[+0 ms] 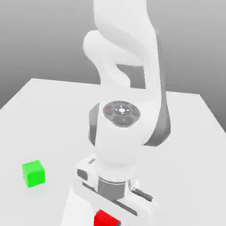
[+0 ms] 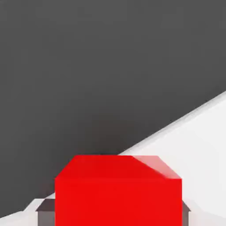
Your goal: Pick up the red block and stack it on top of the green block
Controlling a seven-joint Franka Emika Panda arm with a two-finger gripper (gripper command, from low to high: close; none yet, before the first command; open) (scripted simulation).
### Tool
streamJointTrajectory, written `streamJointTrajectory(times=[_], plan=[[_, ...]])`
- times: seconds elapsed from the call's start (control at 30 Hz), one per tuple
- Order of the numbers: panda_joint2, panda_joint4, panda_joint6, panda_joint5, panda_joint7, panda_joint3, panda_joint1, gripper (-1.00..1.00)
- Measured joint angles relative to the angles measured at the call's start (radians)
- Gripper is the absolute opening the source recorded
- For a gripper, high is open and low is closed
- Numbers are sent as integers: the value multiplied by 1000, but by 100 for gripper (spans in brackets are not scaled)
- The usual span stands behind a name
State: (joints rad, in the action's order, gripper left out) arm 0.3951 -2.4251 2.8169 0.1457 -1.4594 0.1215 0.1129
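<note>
Two blocks on my screen. I see the red block (image 1: 105, 223) low in the exterior view, directly under the gripper (image 1: 107, 225), near the front edge of the white table (image 1: 47, 108). On the hand view the red block (image 2: 118, 190) sits between the dark fingers (image 2: 45, 211), which press flush against both its sides: closed on it. Whether the block is off the table, I cannot tell. Green block (image 1: 33, 173) rests on the table, toward the exterior view's left, well apart from the red one.
</note>
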Motion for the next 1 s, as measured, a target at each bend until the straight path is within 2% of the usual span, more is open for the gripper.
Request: streamJointTrajectory(times=[0.07, 0.23, 0.5, 0.67, 0.87, 0.9, 1.0], plan=[[-1, 0, -1, -1, 0, 0, 0, -100], [-156, -30, -127, -57, 41, 32, 30, -100], [-342, -193, -153, -60, 8, -131, 224, -100], [-462, -302, -158, -110, 19, -194, 374, -100], [-316, -320, 8, -166, 53, -192, 390, -100], [-285, -319, 38, -173, 58, -188, 393, 100], [-285, -319, 38, -173, 58, -188, 393, 100]])
